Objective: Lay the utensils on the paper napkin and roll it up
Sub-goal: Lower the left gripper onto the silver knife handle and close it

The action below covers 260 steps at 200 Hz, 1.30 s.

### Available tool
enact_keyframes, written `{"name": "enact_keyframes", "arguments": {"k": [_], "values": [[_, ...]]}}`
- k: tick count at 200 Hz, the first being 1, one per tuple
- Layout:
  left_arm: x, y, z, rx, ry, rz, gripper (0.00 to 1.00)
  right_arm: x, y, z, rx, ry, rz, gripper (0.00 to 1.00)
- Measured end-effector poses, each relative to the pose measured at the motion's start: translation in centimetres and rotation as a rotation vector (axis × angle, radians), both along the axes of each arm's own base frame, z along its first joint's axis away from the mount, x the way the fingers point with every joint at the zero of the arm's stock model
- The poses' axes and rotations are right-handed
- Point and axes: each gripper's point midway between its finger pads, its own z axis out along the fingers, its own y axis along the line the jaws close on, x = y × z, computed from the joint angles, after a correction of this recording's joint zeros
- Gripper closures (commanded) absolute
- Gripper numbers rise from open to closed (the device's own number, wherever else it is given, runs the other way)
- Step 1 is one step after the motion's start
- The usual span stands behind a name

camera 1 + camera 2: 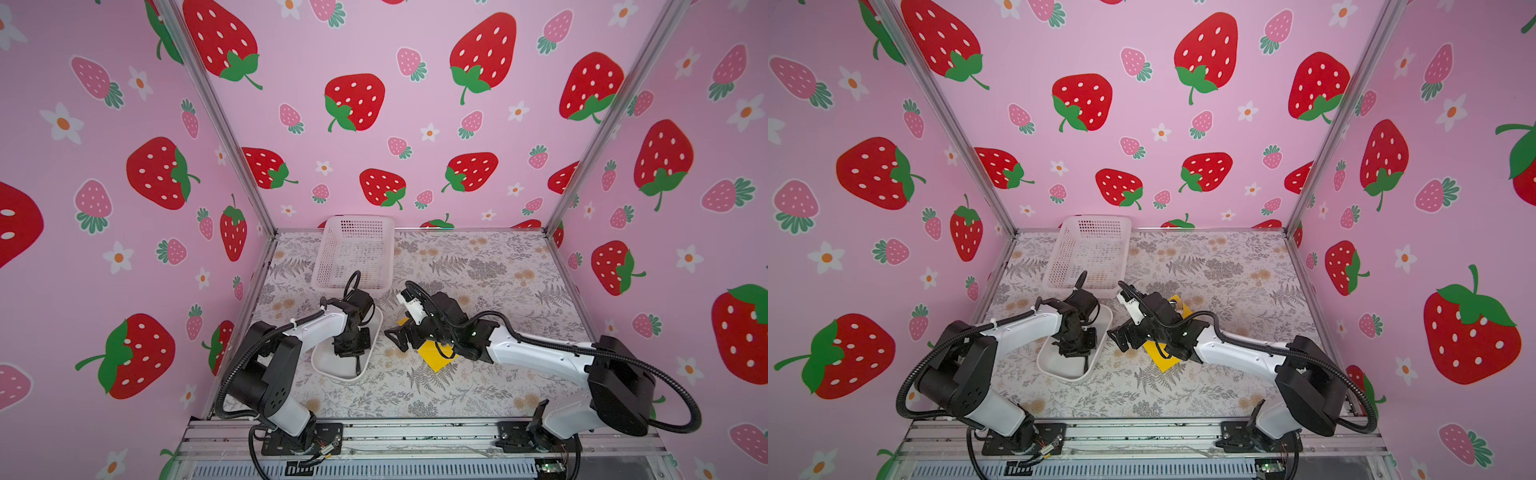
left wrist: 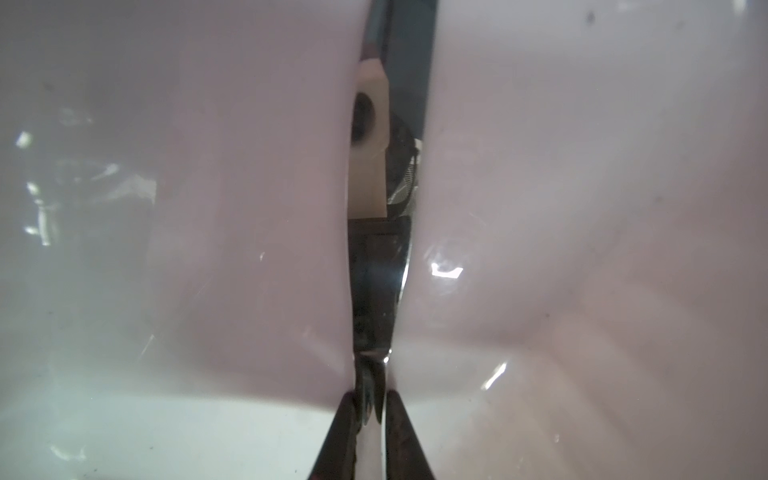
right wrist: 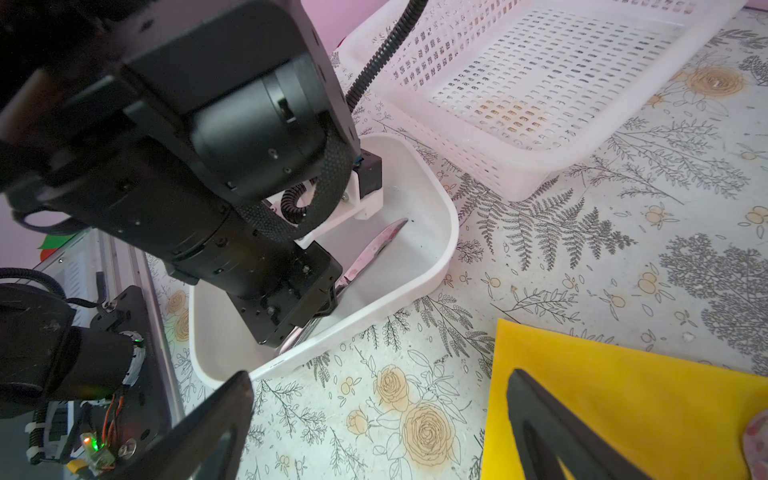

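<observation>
The left gripper [image 3: 332,291] is part open around the knife [image 3: 384,241] in the white tray [image 3: 440,232], and the right gripper [image 3: 382,374] hangs wide open and empty over the flat paper napkin [image 3: 623,399] nearby, so moving the knife and rolling are not yet done.

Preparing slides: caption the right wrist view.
Left end effector is about to grip a utensil in the white tray; yellow napkin nearby.

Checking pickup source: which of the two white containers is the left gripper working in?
The solid-walled tray nearer the robot; the left gripper is down inside it. The mesh basket stands behind it.
</observation>
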Motion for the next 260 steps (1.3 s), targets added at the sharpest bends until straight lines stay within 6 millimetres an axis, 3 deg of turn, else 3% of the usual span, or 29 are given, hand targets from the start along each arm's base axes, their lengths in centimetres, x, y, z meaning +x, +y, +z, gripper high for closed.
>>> {"name": "enact_keyframes", "arguments": {"k": [79, 134, 194, 260], "values": [[-0.4, 0.0, -0.1, -0.002, 0.022, -0.001, 0.83, 0.0, 0.0, 0.0, -0.002, -0.001, 0.0, 0.03], [-0.3, -0.2, -0.2, -0.001, 0.032, -0.009, 0.91, 0.1, -0.1, 0.0, -0.004, -0.006, -0.005, 0.03], [-0.2, -0.1, 0.0, 0.003, 0.024, -0.011, 0.93, 0.6, -0.3, -0.1, -0.011, -0.018, -0.029, 0.04], [-0.4, 1.0, 1.8, 0.039, -0.026, -0.012, 0.93, 2.6, -2.7, 1.2, -0.012, -0.085, -0.199, 0.02]]}}
